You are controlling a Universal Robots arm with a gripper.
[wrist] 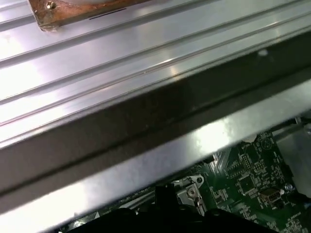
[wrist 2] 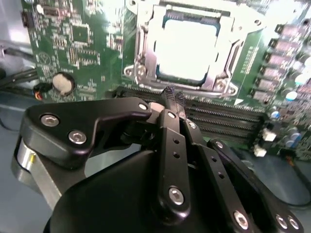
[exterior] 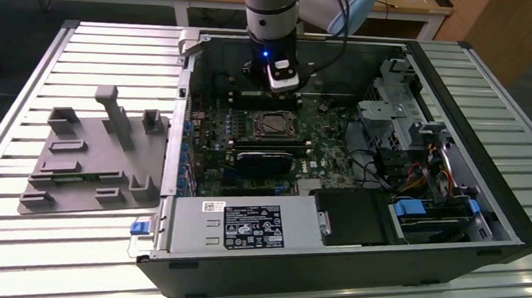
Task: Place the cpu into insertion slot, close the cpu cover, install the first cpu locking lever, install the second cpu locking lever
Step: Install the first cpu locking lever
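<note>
cpu: the pale silver-grey square chip (wrist 2: 187,51) lies flat in its socket on the green motherboard (wrist 2: 85,46), seen in the second wrist view; in the exterior view the socket sits near the middle of the board (exterior: 272,124)
cpu cover: the thin silver frame plate (wrist 2: 146,53) lies down around the chip, its square window showing the bright metal top
gripper: the black fingers (wrist 2: 170,104) are drawn together to a narrow tip with nothing between them, and they hang just beside the socket's edge, over the rows of dark memory slots (wrist 2: 218,116); in the exterior view the gripper (exterior: 280,86) stands over the board just behind the socket
arm: a grey and black column (exterior: 272,14) comes down into the case from above
computer case: an open black tower (exterior: 352,265) lies on its side on a slatted metal table (exterior: 30,72)
power supply: a grey box with a label (exterior: 243,224) at the case's near edge
fixture: a grey moulded tray with posts (exterior: 94,159) lies on the table at the exterior view's left of the case
</note>
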